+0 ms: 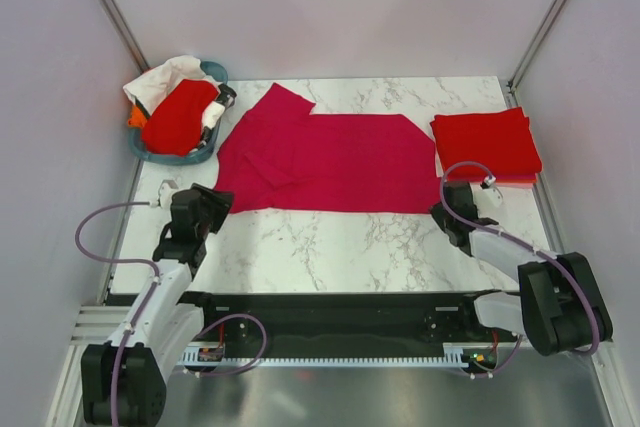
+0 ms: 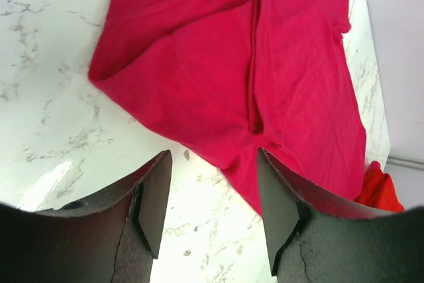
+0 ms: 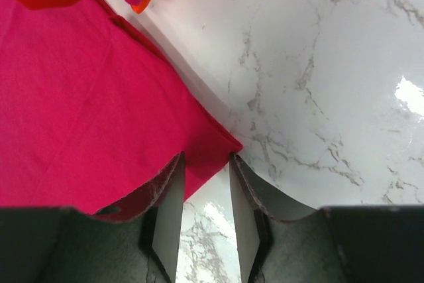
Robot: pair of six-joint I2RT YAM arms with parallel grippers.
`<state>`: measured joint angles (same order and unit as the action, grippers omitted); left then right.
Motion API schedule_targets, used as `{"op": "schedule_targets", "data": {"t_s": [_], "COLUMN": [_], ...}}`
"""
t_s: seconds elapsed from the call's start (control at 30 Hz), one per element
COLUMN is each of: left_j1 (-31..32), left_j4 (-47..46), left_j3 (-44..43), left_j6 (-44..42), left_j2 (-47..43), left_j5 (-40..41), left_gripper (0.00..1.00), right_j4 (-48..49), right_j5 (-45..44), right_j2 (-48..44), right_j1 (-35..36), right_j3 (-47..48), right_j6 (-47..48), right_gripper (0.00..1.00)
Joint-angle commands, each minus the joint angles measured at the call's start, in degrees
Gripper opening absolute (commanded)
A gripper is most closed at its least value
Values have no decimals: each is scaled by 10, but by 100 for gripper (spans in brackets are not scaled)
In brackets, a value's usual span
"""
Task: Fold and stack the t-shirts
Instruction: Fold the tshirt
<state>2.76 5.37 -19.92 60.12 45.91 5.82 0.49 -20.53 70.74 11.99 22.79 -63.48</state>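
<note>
Glossy white marble table (image 1: 330,242) enclosed by plain pale walls (image 1: 330,7)

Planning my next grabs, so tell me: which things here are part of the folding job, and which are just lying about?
Job: crimson-pink t-shirt spread flat; folded red stack; red t-shirt in the teal basket; left gripper, partly open, and right gripper, closing, both at the spread shirt's near corners.
Lying about: that basket; white cloth in it; marble table.
</note>
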Motion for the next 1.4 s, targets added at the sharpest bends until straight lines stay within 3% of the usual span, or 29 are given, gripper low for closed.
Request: {"op": "schedule_targets", "data": {"t_s": [0.0, 0.23, 0.57, 0.97, 1.07, 1.17, 1.2, 1.27, 1.37], "left_j1": [0, 0, 0, 0, 0, 0, 0, 0, -1], "left_j4": [-26, -38, -120, -127, -149, -157, -162, -174, -157], "left_j3": [6, 8, 43, 38, 52, 52, 52, 54, 46], "left_j6": [15, 17, 19, 54, 58, 66, 65, 62, 48], "left_j2": [3, 23, 77, 159, 167, 178, 180, 187, 183], "left_j5": [43, 66, 45, 58, 68, 104, 113, 127, 156], "left_gripper": [60, 60, 60, 61, 52, 32, 18, 6, 2], "right_j4": [-11, -18, -33, -29, -31, -30, -31, -32, -41], "right_j5": [-52, -58, -56, -50, -49, -52, -51, -48, -47], "right_j2": [19, 50, -10, -40, -46, -46, -46, -45, -53], "right_j1": [-2, -9, -32, -33, -33, -32, -32, -32, -32], "right_j3": [14, 25, -10, -12, -12, -17, -17, -19, -20], "right_j6": [-11, 16, 68, 87, 92, 92, 93, 92, 93], "right_gripper": [37, 0, 0, 0, 0, 0, 0, 0, 0]}}
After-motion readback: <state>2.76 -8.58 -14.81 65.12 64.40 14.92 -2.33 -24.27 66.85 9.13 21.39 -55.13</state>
